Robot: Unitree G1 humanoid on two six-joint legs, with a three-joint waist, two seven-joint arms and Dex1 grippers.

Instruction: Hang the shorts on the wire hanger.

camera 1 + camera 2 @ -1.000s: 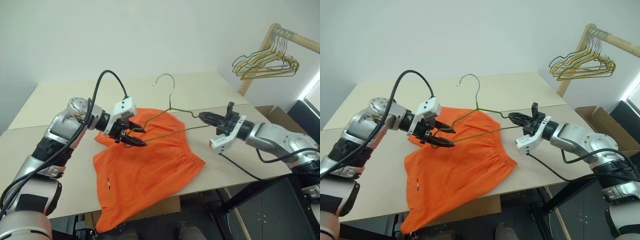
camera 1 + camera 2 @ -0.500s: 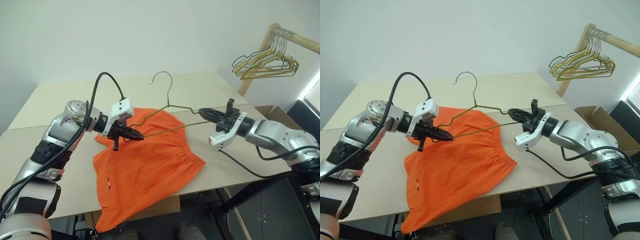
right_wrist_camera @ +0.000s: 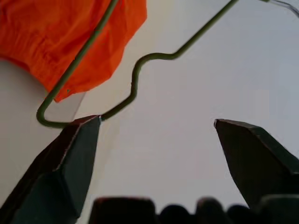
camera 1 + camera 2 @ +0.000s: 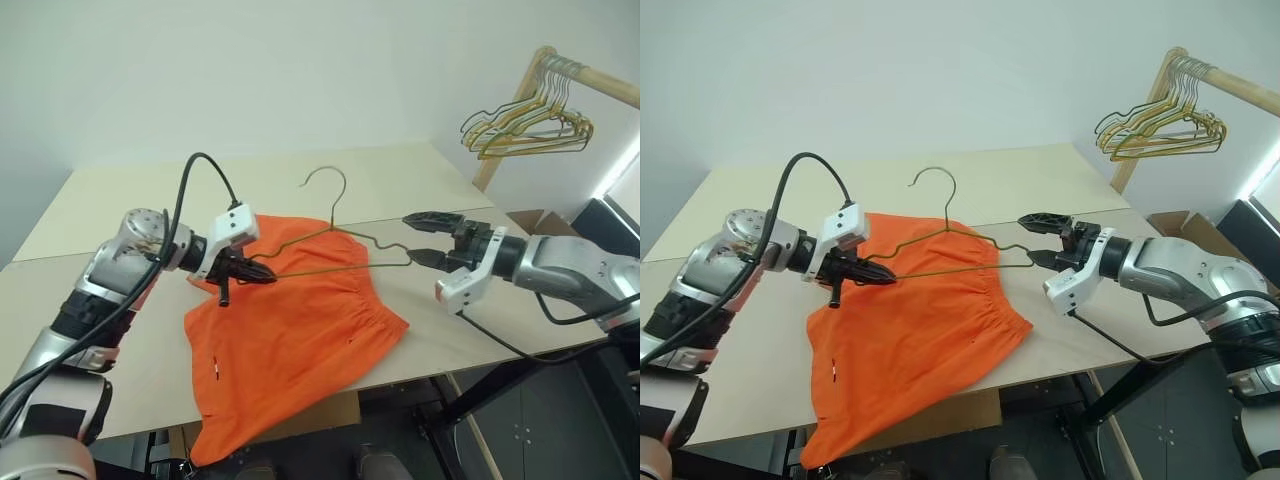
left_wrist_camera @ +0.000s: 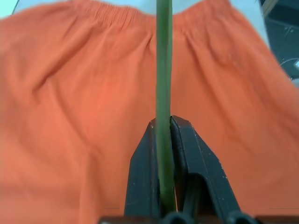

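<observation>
Since a second ago the right pincer (image 4: 428, 236) has let go of the wire hanger (image 4: 325, 243) and its fingers now stand wide apart just beside the hanger's right end, while the left pincer (image 4: 262, 277) has closed on the left end. A cardboard box shows behind the right arm. The hanger is held above the shorts (image 4: 290, 325), its long bar running left to right between the two arms, hook (image 4: 327, 180) pointing up and away. The shorts lie spread on the bench (image 4: 120, 300), one leg hanging over the near edge. Left pincer fingers (image 5: 187, 158) are clamped on the wire.
</observation>
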